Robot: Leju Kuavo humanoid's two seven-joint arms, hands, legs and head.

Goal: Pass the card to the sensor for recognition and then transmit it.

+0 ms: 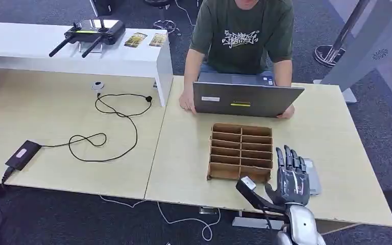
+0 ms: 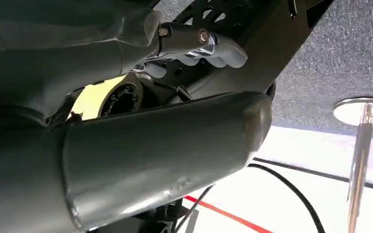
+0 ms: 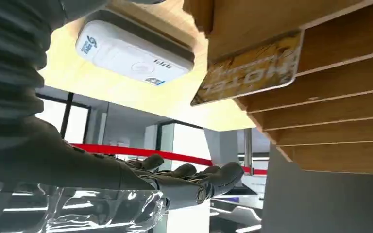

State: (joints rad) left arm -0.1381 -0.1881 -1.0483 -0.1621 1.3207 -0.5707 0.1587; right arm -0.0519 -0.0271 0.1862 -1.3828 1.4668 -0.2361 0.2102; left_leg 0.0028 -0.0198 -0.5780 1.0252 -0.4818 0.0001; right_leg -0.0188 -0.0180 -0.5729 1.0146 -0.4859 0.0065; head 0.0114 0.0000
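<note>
The right hand [image 1: 292,179] is seen at the bench [image 1: 337,132] edge, fingers [image 3: 209,177] spread apart and holding nothing. The card [image 3: 247,70] stands in the wooden rack [image 1: 241,151], just beside that hand, with the white sensor [image 3: 133,53] near its other side. The left hand's fingers cannot be judged.

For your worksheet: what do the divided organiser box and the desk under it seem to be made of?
The organiser box looks like thin brown fibreboard or plywood: matt, flat slotted dividers, bare edges. The desk seems to be pale wood-grain laminate, smooth with a faint sheen; it could be veneer.
</note>
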